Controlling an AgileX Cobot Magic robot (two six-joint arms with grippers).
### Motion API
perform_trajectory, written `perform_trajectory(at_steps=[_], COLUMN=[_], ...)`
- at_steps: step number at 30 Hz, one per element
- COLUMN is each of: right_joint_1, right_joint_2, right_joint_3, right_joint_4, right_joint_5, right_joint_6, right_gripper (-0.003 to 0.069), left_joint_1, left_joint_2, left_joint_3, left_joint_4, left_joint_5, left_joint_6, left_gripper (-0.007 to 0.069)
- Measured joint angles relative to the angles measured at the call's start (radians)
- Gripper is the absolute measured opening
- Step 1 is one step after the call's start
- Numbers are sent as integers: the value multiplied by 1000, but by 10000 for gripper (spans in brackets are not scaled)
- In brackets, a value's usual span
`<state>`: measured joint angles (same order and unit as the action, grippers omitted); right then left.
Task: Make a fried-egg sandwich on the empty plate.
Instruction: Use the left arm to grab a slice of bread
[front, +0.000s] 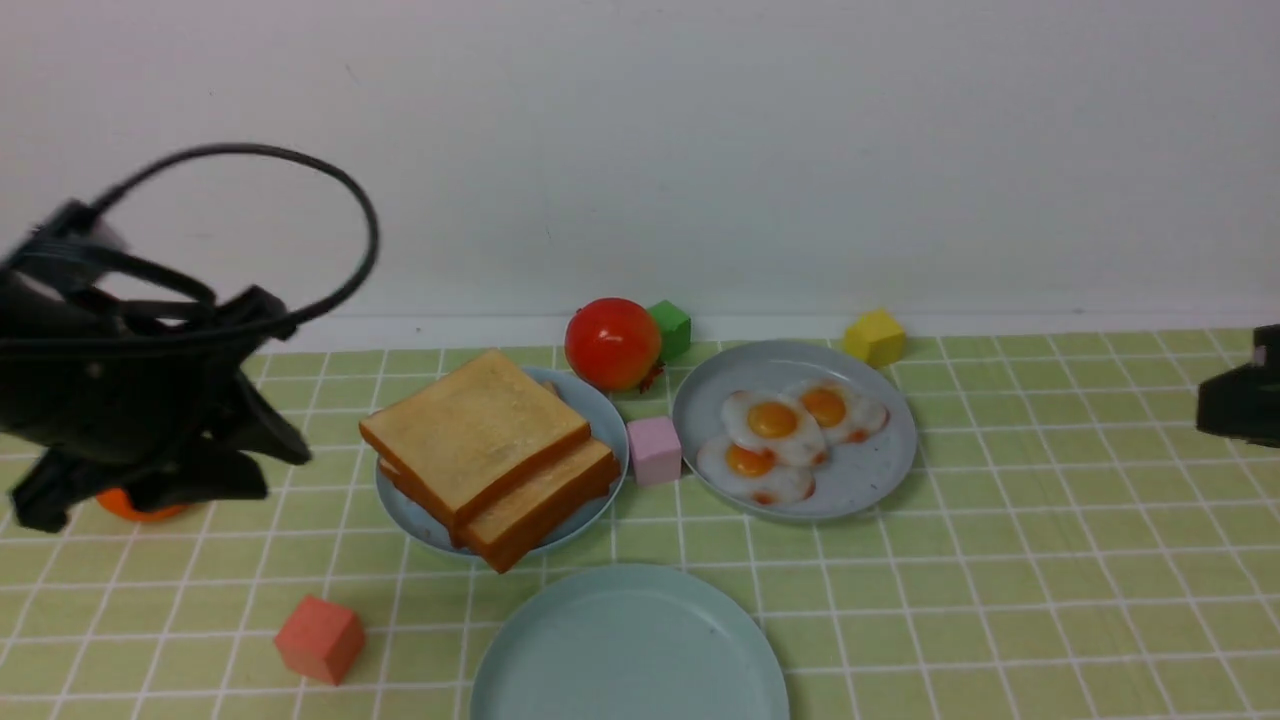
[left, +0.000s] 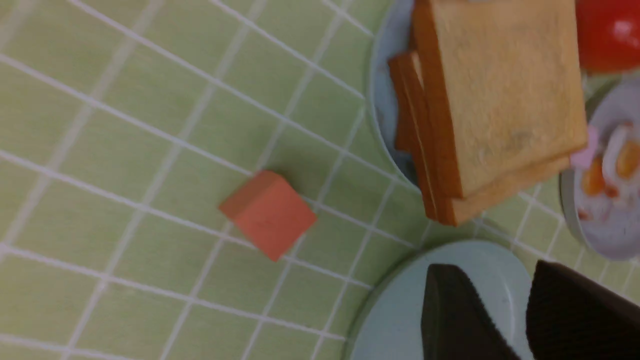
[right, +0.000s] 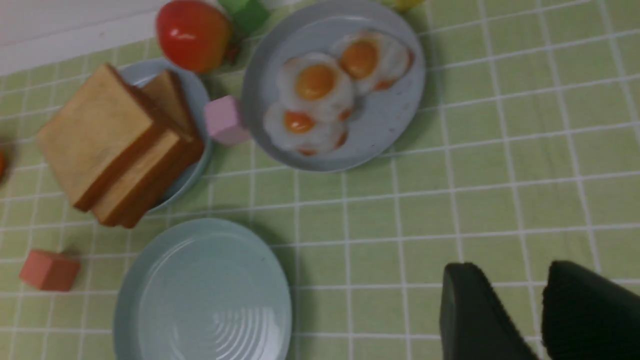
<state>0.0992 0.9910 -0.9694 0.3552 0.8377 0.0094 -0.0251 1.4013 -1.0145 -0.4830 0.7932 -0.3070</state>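
A stack of golden-tan toast slices (front: 485, 440) lies on a grey-blue plate (front: 408, 515) at centre left, not on the empty plate. The empty mint-green plate (front: 630, 650) sits at the front centre with nothing on it. Three fried eggs (front: 772, 420) lie on a specked grey-blue plate (front: 880, 470) to the right of the toast. My left gripper (left: 492, 270) is open and empty, and in the left wrist view it hangs over the edge of the empty plate (left: 400, 320). In the front view it (front: 262, 462) is raised at the far left. My right gripper (right: 507, 270) is open and empty above bare cloth, at the right edge (front: 1240, 410).
A red tomato (front: 612, 343), a green cube (front: 670, 328) and a yellow cube (front: 875, 337) stand at the back by the wall. A pink cube (front: 654, 450) sits between the two filled plates. A red-orange cube (front: 320, 638) lies front left. An orange object (front: 140, 505) shows under my left arm.
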Motion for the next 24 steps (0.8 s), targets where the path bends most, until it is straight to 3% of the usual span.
perform_trajectory(at_steps=[2, 8, 16, 24], right_joint_1=[0, 0, 0, 0], right_joint_2=[0, -1, -1, -1], right_joint_3=[0, 0, 0, 0], right_joint_4=[87, 205, 234, 237], right_joint_5=[-4, 10, 20, 20], right_joint_6=[-106, -256, -294, -297], right_gripper=[241, 241, 241, 241], left_joint_1=[0, 0, 0, 0], left_joint_2=[134, 343, 409, 457], left_joint_3=[-32, -123, -147, -151], left_joint_4=[-107, -185, -238, -360], left_joint_5=[-22, -90, -201, -243], left_joint_6=[121, 215, 249, 360], left_gripper=[239, 249, 249, 248])
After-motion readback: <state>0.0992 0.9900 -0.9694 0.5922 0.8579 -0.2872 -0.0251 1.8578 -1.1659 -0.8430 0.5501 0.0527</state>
